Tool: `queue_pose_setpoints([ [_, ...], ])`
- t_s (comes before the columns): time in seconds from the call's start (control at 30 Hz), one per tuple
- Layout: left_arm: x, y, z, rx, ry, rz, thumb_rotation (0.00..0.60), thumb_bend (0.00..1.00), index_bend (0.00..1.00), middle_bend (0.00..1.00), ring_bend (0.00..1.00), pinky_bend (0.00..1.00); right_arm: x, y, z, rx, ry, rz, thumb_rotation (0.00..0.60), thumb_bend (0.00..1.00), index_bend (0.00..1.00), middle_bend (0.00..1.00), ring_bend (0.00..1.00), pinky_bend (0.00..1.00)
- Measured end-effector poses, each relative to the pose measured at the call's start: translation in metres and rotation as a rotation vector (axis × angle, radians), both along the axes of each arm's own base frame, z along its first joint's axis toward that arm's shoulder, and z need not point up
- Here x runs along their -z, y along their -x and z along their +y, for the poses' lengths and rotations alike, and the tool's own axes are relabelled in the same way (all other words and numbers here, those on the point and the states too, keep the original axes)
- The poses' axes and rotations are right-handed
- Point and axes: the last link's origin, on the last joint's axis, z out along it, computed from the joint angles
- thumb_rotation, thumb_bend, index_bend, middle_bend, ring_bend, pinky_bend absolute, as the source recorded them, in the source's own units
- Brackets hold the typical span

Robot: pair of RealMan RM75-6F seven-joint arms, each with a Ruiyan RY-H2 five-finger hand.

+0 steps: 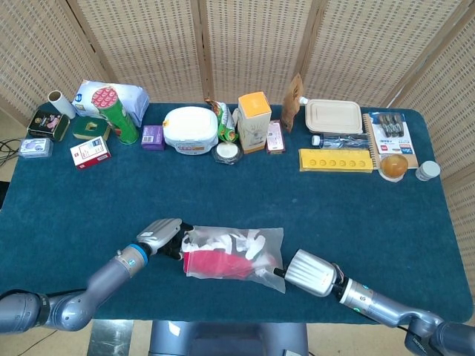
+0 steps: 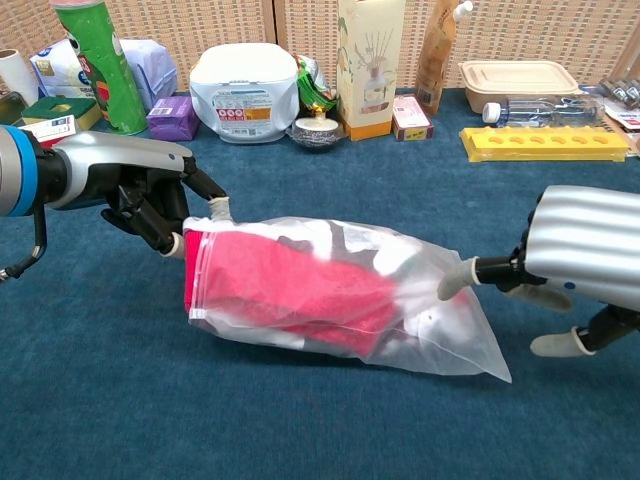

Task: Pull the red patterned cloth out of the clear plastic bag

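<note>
From the head view, the clear plastic bag (image 1: 236, 250) is lying near the table's (image 1: 67, 208) front edge, the red patterned cloth (image 1: 215, 263) inside. From the chest view, the left hand (image 2: 150, 200) is pinching the bag's mouth (fingers clamped); the right hand's (image 2: 560, 265) fingertip (image 2: 452, 281) is reaching over the bag's far end, fingers spread.

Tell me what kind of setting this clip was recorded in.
Probably a staged test or demo table indoors, not a home: a blue cloth-covered table, woven screen panels closing off the back, and a neat row of assorted goods such as the green can and yellow tray.
</note>
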Motion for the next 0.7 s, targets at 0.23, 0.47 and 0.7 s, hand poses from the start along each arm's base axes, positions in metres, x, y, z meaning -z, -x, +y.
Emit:
queue_pose_setpoints([
  [0.23,0.003,0.001,-0.001,-0.010,0.011,-0.004,0.600,0.53,0.83,1.00,1.00,0.97,0.010,-0.004,0.000,-0.030,-0.011,0.003,0.600,0.13,0.33,0.80,1.00,0.97],
  [0.47,0.005,-0.001,-0.001,-0.010,0.015,-0.008,0.600,0.53,0.83,1.00,1.00,0.97,0.019,-0.012,0.000,-0.047,-0.027,-0.013,0.600,0.18,0.44,0.83,1.00,0.99],
  [0.7,0.004,0.000,-0.002,-0.010,0.012,-0.008,0.600,0.54,0.83,1.00,1.00,0.97,0.023,-0.019,-0.002,-0.050,-0.023,-0.030,0.600,0.25,0.51,0.85,1.00,1.00],
])
